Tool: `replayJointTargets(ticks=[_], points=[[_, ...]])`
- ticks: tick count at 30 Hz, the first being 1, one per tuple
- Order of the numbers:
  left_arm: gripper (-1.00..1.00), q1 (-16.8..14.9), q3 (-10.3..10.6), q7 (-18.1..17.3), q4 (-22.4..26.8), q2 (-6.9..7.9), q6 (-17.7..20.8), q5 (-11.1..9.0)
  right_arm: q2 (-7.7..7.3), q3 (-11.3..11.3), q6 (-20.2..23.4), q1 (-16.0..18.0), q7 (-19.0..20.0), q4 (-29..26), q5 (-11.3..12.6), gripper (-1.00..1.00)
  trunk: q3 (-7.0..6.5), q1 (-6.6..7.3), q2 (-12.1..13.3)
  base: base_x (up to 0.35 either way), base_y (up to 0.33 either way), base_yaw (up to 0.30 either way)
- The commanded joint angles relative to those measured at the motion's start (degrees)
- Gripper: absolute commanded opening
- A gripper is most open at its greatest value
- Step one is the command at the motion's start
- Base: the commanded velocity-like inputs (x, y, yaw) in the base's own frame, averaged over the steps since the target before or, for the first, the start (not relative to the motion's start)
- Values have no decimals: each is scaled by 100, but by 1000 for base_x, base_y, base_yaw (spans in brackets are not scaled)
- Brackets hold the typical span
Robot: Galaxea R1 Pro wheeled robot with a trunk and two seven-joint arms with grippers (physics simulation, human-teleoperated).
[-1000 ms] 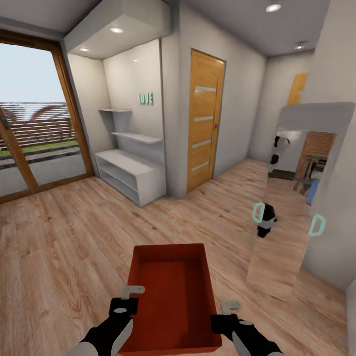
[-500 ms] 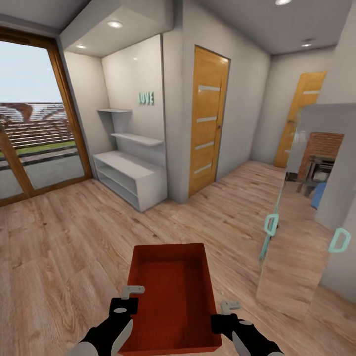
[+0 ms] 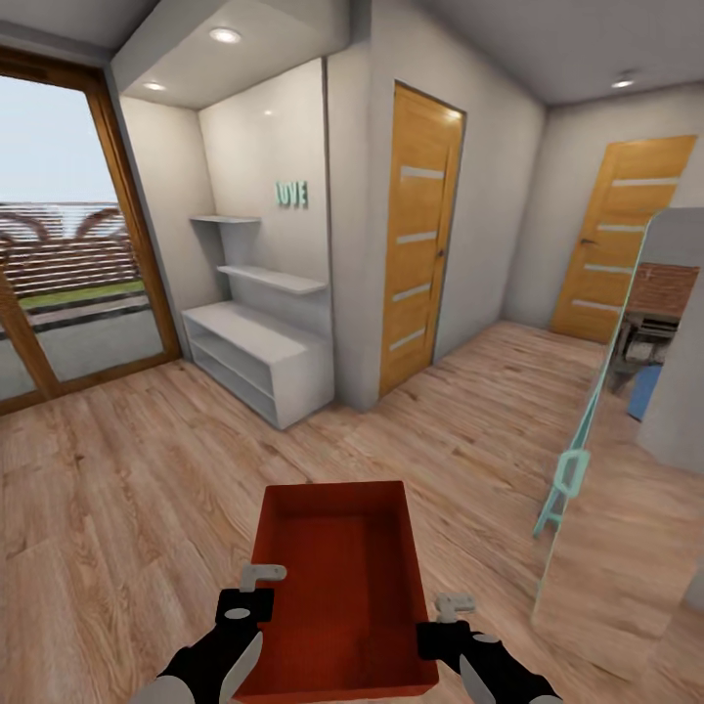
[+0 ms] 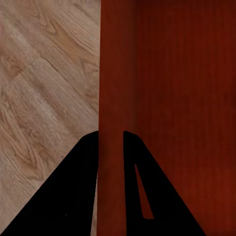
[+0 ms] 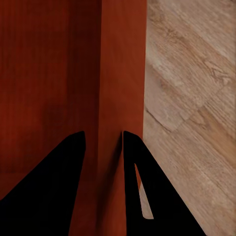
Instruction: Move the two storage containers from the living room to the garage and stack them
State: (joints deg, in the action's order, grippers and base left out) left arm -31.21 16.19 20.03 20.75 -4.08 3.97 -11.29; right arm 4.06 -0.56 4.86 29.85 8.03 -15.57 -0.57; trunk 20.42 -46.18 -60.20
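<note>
Two pincers carried one orange-red storage container (image 3: 337, 587) above the wood-plank floor (image 3: 117, 489): left pincer (image 4: 110, 142) clamped its left wall, right pincer (image 5: 103, 142) clamped its right wall.

An orange-red storage container (image 3: 337, 587) is held out low in front of the robot, above a light wood-plank floor (image 3: 117, 489). The left end effector (image 3: 256, 592) grips its left wall and the right end effector (image 3: 442, 626) its right wall (one side each). Ahead stand a white shelf unit (image 3: 256, 352) and two wooden doors with glass slats (image 3: 418, 240). A wood-framed glass door (image 3: 68, 244) is at left, a tall mirror (image 3: 626, 469) at right.
</note>
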Motion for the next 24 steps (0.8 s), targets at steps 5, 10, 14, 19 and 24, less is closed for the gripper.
replayJointTargets(ticks=[5, 10, 14, 19, 24], points=[[-100, 1, 135, 54, -10, 9, 25, -189, -2, -14, -90, 4, 33, -231, 13, -100, 7, -4, -4, 341, 115, 0], [-100, 1, 150, 62, -10, 5, 16, -189, -2, -14, -90, 4, 39, -233, 13, -100, -6, -4, -4, 320, 79, -115], [-100, 1, 155, 63, -10, 5, 9, -189, -2, -14, -90, 4, 39, -230, 15, -100, -30, -4, -4, 110, 11, -207], [-100, 1, 156, 63, -10, 9, -3, -189, -2, -14, -90, 4, 35, -229, 16, -100, -61, -4, -4, 14, 1, -216], [-100, 1, 156, 63, -10, 5, -10, -189, -2, -14, -90, 4, 35, -231, 13, -100, -86, -4, -4, 1, 0, -171]])
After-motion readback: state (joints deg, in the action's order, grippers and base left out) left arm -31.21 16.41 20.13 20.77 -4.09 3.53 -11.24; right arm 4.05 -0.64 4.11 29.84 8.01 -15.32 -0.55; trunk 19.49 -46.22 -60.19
